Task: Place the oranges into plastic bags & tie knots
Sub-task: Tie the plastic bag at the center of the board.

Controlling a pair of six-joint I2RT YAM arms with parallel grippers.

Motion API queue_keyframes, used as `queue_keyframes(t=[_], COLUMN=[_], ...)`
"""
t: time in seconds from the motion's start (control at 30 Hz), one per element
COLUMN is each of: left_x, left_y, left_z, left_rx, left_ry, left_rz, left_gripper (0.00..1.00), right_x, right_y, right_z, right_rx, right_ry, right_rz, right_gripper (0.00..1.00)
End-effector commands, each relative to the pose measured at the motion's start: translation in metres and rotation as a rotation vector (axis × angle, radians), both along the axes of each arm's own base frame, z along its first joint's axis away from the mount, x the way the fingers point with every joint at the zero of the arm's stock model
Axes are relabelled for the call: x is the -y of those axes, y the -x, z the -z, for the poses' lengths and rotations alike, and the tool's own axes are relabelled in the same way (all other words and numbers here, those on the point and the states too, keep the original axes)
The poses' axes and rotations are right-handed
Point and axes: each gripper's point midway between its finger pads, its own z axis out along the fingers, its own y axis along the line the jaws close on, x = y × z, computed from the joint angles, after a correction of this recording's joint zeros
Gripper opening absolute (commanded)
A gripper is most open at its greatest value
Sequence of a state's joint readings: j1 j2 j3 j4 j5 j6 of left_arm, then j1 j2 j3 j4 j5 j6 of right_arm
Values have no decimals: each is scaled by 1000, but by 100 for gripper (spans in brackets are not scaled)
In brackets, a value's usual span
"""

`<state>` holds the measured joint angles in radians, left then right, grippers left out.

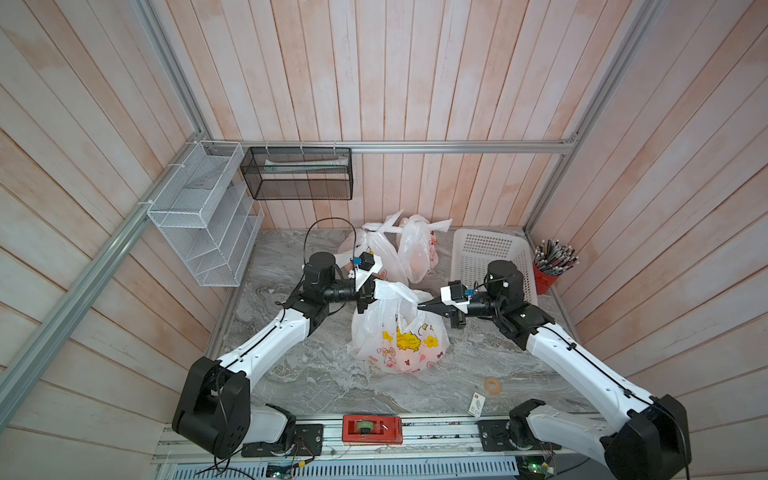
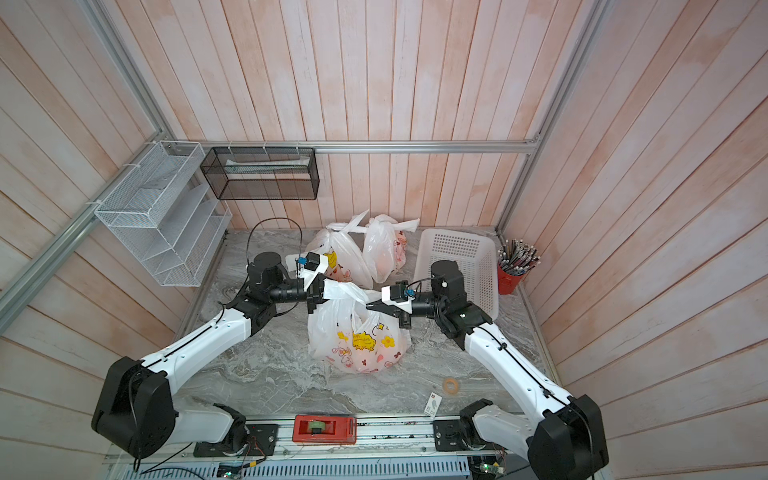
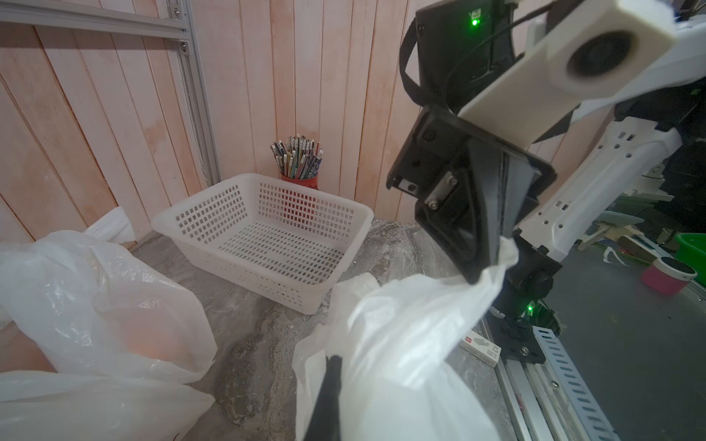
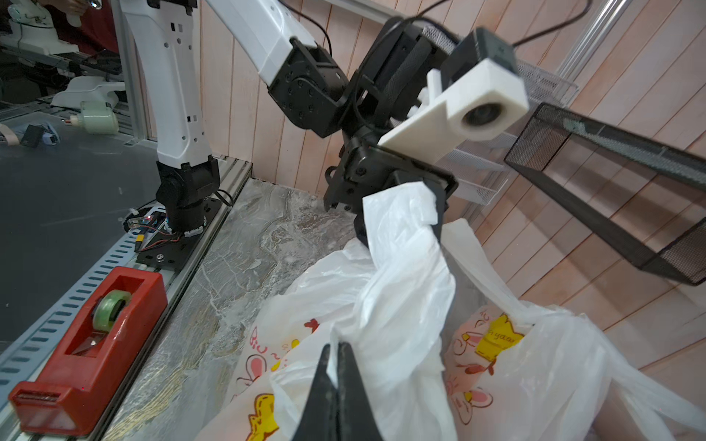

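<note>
The right tool [image 4: 335, 351] and left tool [image 1: 368, 296] each grip a handle strip [image 4: 401, 229] of the filled bag [image 1: 399, 340] near the basket [image 1: 478, 249], where a hard pull may tear the film or slip free.

Oranges [image 1: 409, 359]: veiled by the front plastic bag [image 1: 368, 332], only a pale orange blur, count untellable. White card [image 1: 476, 404]: print too small to read. Right gripper [image 4: 335, 353]: finger bases cut by picture edge.
</note>
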<state>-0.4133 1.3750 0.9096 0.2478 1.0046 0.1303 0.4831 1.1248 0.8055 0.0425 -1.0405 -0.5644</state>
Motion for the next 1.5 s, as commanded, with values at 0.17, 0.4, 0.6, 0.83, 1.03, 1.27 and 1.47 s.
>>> queue_keyframes(t=[0.17, 0.4, 0.6, 0.83, 1.03, 1.27, 1.47], left_x=[-9, -8, -6, -3, -3, -4, -3], left_y=[-12, -2, 1, 2, 3, 3, 5], left_z=[-6, -2, -2, 0, 0, -1, -3], left_rx=[36, 49, 55, 58, 64, 71, 79], left_ry=[15, 5, 3, -6, -14, -22, -21], left_rz=[-76, -35, -20, -7, -8, -11, -6], left_gripper=[0, 0, 0, 0, 0, 0, 0], right_x=[-16, 6, 46, 25, -13, -25, -32], right_y=[9, -9, -60, -105, -82, -59, -54], right_z=[38, -65, -134, -107, -59, -18, 11], right_rx=[-175, 41, 18, -103, -137, -238, -289], right_ry=[124, -12, -169, -95, 20, 95, 161], right_rz=[15, 91, 263, 251, 107, 61, 84], right_gripper=[0, 39, 49, 60, 74, 76, 78])
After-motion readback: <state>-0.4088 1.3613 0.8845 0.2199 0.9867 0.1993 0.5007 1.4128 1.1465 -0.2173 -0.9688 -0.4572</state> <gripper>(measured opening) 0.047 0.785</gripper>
